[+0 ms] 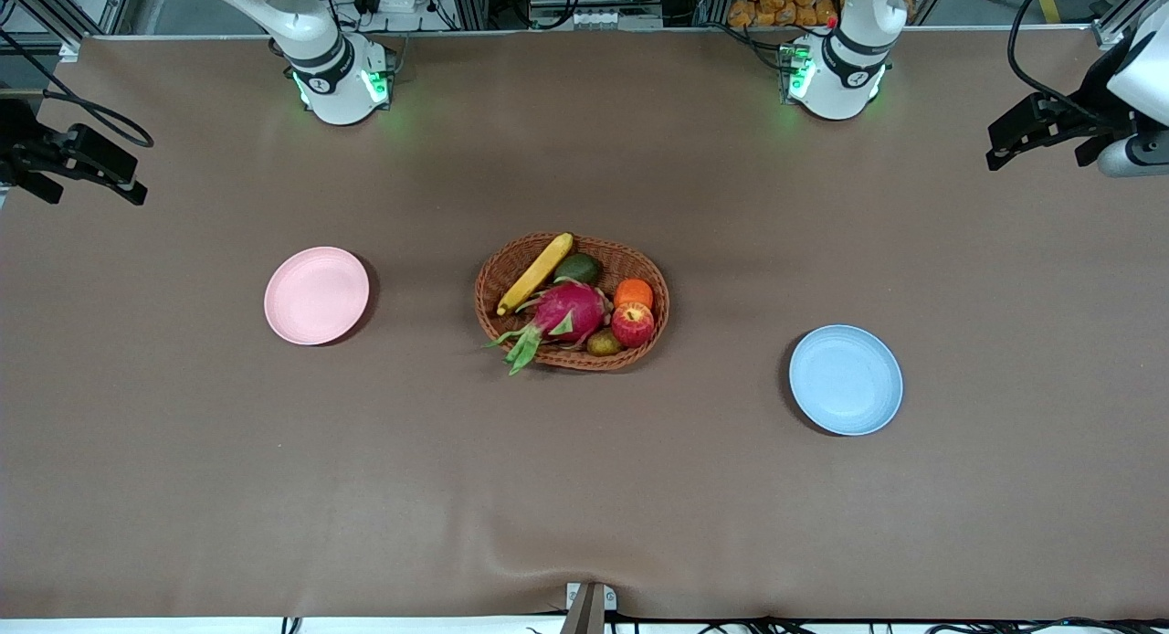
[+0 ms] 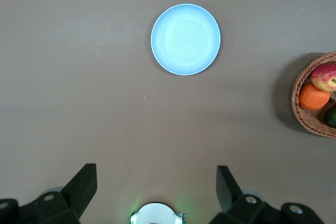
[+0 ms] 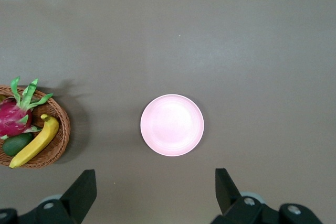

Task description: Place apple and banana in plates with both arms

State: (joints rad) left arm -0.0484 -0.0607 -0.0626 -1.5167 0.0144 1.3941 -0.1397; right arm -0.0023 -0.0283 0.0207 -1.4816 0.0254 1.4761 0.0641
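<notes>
The red apple (image 1: 632, 324) and the yellow banana (image 1: 535, 273) lie in the wicker basket (image 1: 639, 259) at the table's middle. The pink plate (image 1: 316, 295) sits empty toward the right arm's end, the blue plate (image 1: 846, 379) empty toward the left arm's end. My left gripper (image 2: 156, 174) is open and empty, high over the table beside the blue plate (image 2: 185, 39); its view shows the apple (image 2: 325, 75). My right gripper (image 3: 156, 177) is open and empty, high over the table beside the pink plate (image 3: 171, 125); its view shows the banana (image 3: 35, 142).
The basket also holds a magenta dragon fruit (image 1: 568, 312), an orange (image 1: 634, 292), a green avocado (image 1: 579, 269) and a small brown fruit (image 1: 603, 343). Both arm bases (image 1: 340, 86) stand along the table's edge farthest from the front camera.
</notes>
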